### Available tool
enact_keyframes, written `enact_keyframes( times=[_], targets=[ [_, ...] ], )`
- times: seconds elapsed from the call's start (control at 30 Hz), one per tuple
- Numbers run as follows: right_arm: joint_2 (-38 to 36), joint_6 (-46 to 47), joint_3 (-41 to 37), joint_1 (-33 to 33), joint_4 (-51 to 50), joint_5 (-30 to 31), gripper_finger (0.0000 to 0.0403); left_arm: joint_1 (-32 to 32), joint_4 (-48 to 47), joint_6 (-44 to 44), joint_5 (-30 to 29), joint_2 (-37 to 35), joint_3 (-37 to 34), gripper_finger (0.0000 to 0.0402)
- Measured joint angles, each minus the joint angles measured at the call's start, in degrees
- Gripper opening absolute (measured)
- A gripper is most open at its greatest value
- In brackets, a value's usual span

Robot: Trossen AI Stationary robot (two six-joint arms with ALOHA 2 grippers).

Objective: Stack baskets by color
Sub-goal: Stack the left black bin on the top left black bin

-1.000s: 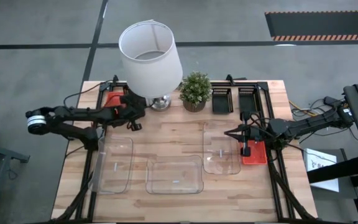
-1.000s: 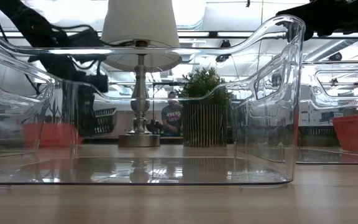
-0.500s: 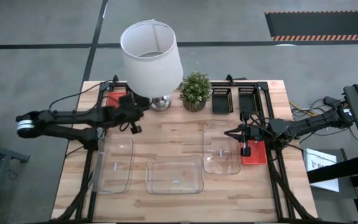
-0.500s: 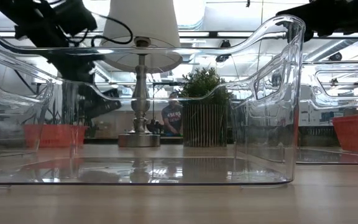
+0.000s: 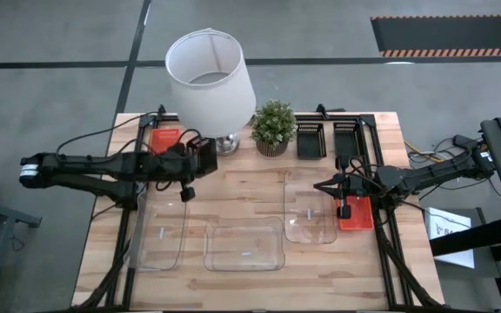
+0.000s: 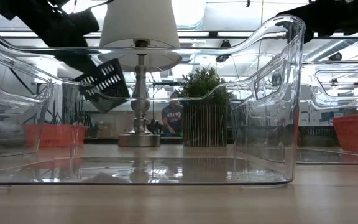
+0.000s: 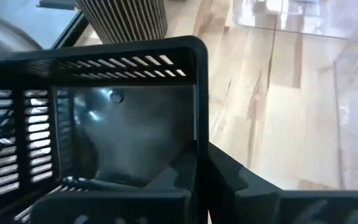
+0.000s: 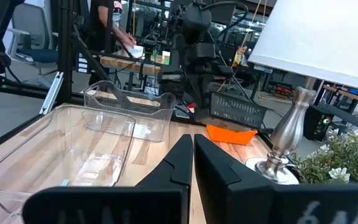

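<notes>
While the right gripper (image 5: pixel 344 211) rests closed over a red-orange basket (image 5: pixel 356 213), the left gripper (image 5: pixel 195 163) apparently holds a tilted black basket (image 5: pixel 205 156) aloft.

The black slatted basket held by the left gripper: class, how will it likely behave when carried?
The black slatted basket, gripped by one wall in the left gripper, hangs tilted, so it probably swings. It keeps its shape, so likely stiff, and its thin slatted walls suggest it is light.
</notes>
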Motion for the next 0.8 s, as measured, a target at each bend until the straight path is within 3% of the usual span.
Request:
enact_keyframes(
  times=[0.17, 0.5, 0.8],
  targets=[
    [0.0, 0.0, 0.0, 0.0, 0.0, 0.0, 0.0009, -1.8, -2.0, -5.0, 0.9, -0.8, 1.7, 0.0000],
    [0.1, 2.1, 0.0, 0.0, 0.0, -0.1, 0.0013, -7.3, -3.1, -17.0, 10.5, -0.3, 3.7, 0.0000],
    [4.2, 6.7, 5.7, 0.0, -4.7, -0.2, 0.0091, -14.1, -2.9, -17.8, 12.7, 4.8, 13.1, 0.0000]
  ],
)
